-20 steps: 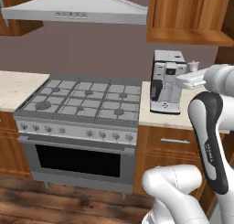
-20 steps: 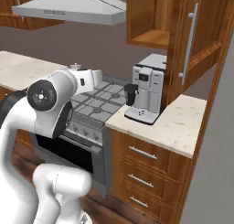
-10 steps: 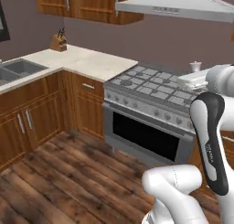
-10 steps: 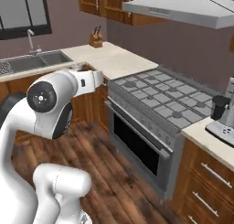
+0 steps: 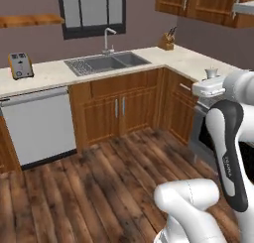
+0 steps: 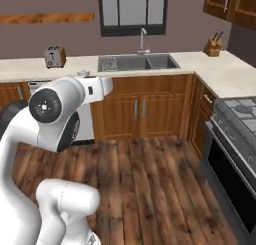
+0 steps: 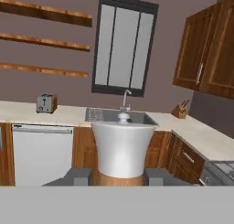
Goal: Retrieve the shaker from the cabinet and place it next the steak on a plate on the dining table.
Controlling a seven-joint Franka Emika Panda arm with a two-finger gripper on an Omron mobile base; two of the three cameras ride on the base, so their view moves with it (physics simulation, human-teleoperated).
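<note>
White Franka arm w/ dark joints, raised & folded, two-finger gripper [image 7: 122, 176] clamped on white tapered shaker w/ tan base [image 7: 122, 147].

Left base view: arm climbs from lower right, dark-banded forearm upright, wrist bent over at top w/ hand pointing left, roughly level. Right base view: big round wrist joint at left, hand reaching right. Hand view: two small dark finger tips [image 7: 78, 176] at either side of shaker's base, jaws held apart, pressing it; shaker upright.

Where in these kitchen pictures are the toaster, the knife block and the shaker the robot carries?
toaster [image 6: 55, 56], right base view, middle of its front face.
knife block [image 5: 168, 41], left base view, its wooden body.
shaker [image 7: 122, 147], hand view, pale upper body, between the fingers.
</note>
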